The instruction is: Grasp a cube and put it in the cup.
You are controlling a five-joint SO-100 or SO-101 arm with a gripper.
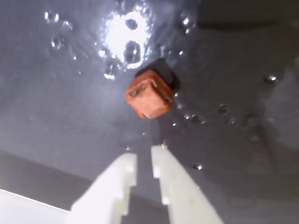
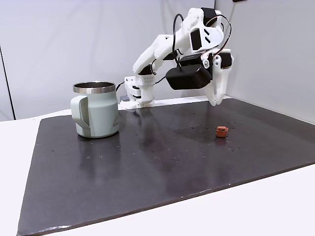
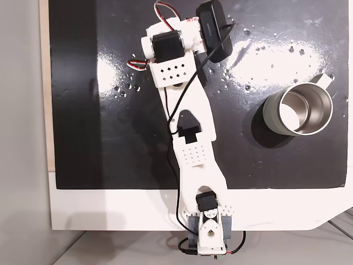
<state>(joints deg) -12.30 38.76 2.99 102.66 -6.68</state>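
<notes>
One dark, glossy tabletop [image 2: 147, 167] fills most of a fixed view from the side, its black sheet resting on a white surface [image 2: 246, 211] that shows along the lower edge. Across the upper middle of that frame a white arm [image 2: 162, 49] reaches from its base at the back toward the upper right, carrying a black camera housing [image 2: 189, 77] near its wrist. In a fixed view from above, the same arm [image 3: 190, 127] runs from the bottom centre of the frame up to the top centre. At centre left of the side view stands the cup [image 2: 96, 110], upright, pale green with a steel rim, its handle turned toward the camera; from above it sits at the right of the frame, its mouth [image 3: 300, 110] open and its bright inside visible. The gripper [image 2: 216, 101] hangs at the upper right of the side view, pointing down and clear of the tabletop. In the wrist view its white jaws enter from the bottom centre, the gripper [image 1: 145, 158] showing them close together with a narrow gap between and nothing held. Just beyond their tips, at the centre of the wrist view, lies the cube [image 1: 149, 93], reddish-orange, resting on the tabletop. In the side view the cube [image 2: 221, 131] sits right of centre, below the gripper and well apart from the cup.
</notes>
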